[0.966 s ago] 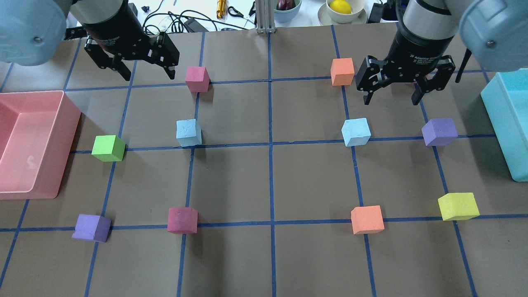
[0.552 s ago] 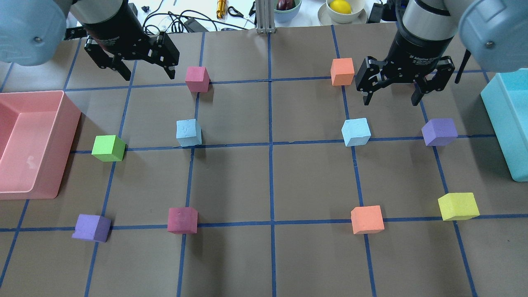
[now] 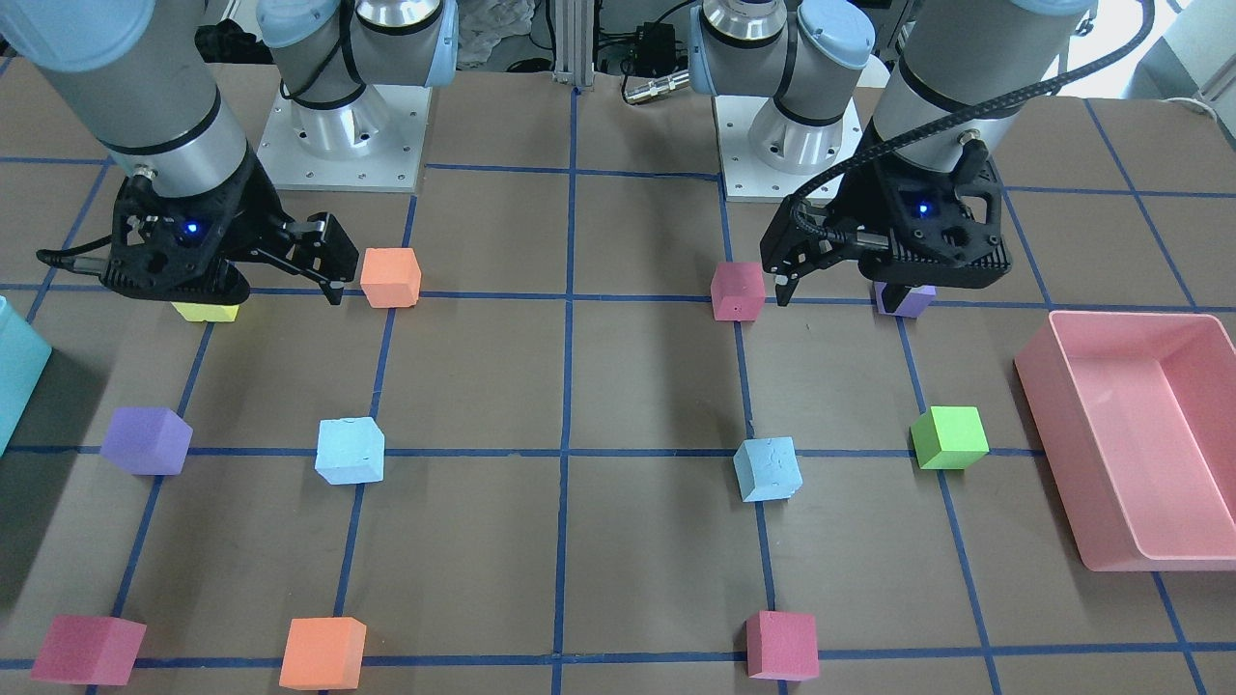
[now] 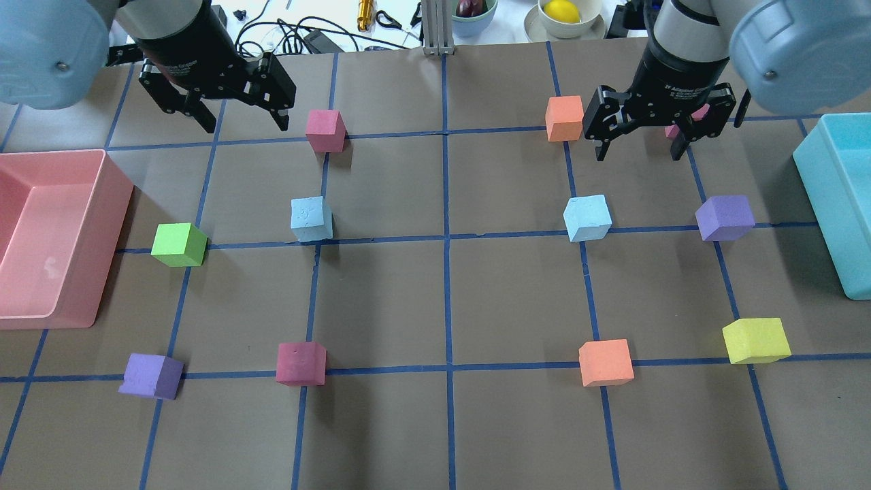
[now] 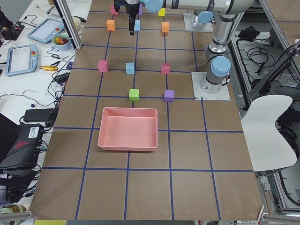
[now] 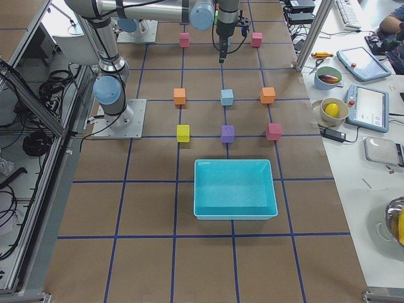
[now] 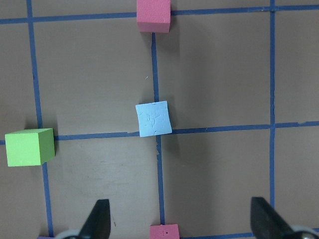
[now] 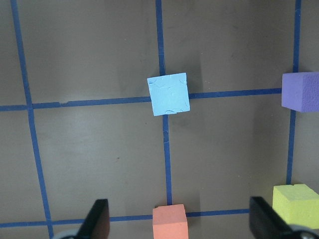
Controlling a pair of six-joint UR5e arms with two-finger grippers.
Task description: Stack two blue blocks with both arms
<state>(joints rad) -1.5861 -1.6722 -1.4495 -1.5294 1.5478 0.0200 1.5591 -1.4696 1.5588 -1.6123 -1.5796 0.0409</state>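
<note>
Two pale blue blocks sit apart on the brown table. One is left of centre and the other right of centre. My left gripper hangs open and empty above the far left, behind the left block, which is centred in its wrist view. My right gripper hangs open and empty above the far right, behind the right block, which shows in its wrist view. In the front-facing view the blocks lie at the right and left.
A pink bin stands at the left edge and a teal bin at the right. Other cubes lie on the grid: red, orange, green, purple, yellow, orange, crimson, purple.
My right gripper has moved toward the far edge of the table, still open. The left arm and all the blocks have not moved.
</note>
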